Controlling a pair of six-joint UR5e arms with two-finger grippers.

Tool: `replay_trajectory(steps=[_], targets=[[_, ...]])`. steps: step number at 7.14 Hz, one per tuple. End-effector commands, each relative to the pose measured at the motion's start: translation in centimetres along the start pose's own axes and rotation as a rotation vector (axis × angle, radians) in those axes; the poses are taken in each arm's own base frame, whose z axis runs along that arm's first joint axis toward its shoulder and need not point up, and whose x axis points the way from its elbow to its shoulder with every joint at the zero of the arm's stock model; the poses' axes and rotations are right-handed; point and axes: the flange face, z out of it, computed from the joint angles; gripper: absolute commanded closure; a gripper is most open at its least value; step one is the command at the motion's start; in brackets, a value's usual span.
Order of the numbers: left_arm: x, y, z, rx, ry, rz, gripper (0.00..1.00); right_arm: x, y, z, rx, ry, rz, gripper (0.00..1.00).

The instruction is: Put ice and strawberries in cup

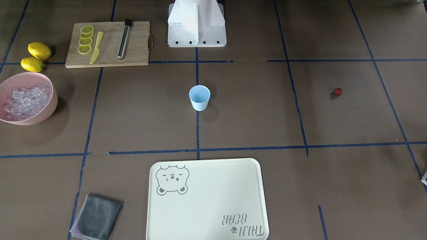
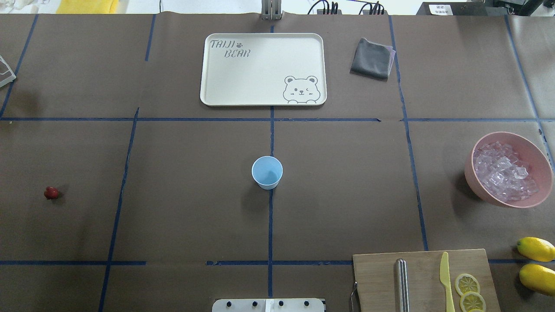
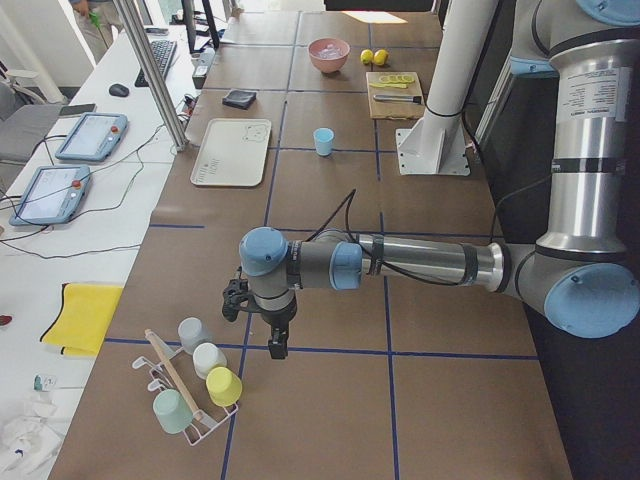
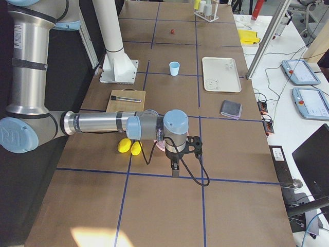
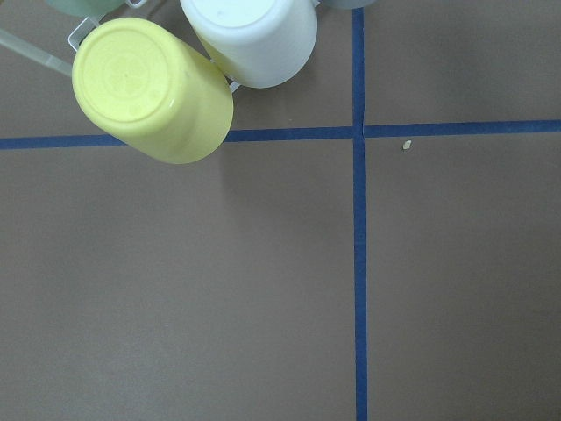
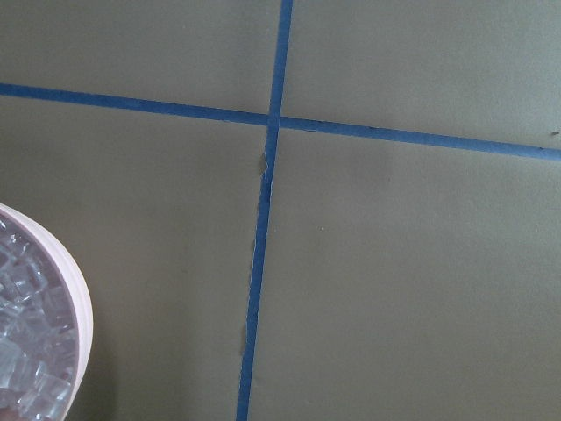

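The light-blue cup (image 1: 199, 97) (image 2: 267, 172) stands upright at the table's centre with nothing in it. One dark-red strawberry (image 1: 338, 92) (image 2: 51, 193) lies alone on the robot's left side. The ice (image 1: 26, 101) (image 2: 503, 171) is heaped in a pink bowl (image 2: 533, 147) on the robot's right, and the right wrist view shows its rim (image 6: 81, 307). Both grippers are far from the cup. The left gripper (image 3: 275, 345) hangs over the table beside the cup rack and the right gripper (image 4: 175, 170) hovers near the bowl. I cannot tell whether either is open or shut.
A cream tray (image 2: 208, 86) and a grey cloth (image 2: 372, 58) lie on the far side. A cutting board (image 2: 377, 277) holds lemon slices, a yellow knife and a metal rod, with two lemons (image 2: 537, 249) beside it. A rack of cups (image 3: 205, 385) stands near the left gripper.
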Motion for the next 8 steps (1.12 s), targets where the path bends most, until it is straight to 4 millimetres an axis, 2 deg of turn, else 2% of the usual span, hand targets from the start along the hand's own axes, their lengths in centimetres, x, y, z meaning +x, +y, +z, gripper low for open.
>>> replay_trajectory(steps=[1,2,4,6,7,8], targets=[[0.5,-0.1,-0.5,0.011,0.001,0.010,0.00,-0.2,0.0,0.3,-0.007,-0.001,-0.002,0.00],[0.4,-0.1,-0.6,0.013,-0.010,0.006,0.00,-0.5,-0.2,0.3,-0.007,-0.001,-0.008,0.00],[0.7,-0.7,-1.0,0.022,-0.026,0.018,0.00,-2.5,-2.3,-1.6,0.037,-0.004,-0.052,0.00],[2.0,-1.8,-1.9,0.043,-0.083,0.043,0.00,-4.0,-2.5,-1.6,0.037,-0.059,-0.057,0.00],[2.4,-2.0,-2.3,0.062,-0.083,0.058,0.00,-6.7,-3.8,-1.7,0.033,-0.093,-0.100,0.00],[2.2,-1.7,-2.1,0.076,-0.084,0.066,0.00,-10.1,-4.5,-0.5,0.009,-0.099,-0.170,0.00]])
